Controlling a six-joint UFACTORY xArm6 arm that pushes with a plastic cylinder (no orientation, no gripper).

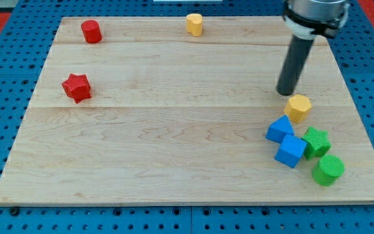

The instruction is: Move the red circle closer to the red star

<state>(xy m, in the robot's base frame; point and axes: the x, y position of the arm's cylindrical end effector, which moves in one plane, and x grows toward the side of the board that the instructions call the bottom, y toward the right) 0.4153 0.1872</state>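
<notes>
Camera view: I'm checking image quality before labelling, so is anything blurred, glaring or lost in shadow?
Camera view: lighting is even and soft, blocks cast only faint shadows; the red circle and red star are sharp; my tip, just above the yellow hexagon, is slightly blurred; no glare on the board.

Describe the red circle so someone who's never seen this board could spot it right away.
Start at the wooden board and go to its top-left corner in the view. The red circle stands there, a short round cylinder. The red star just below it has points; the circle has none.
</notes>
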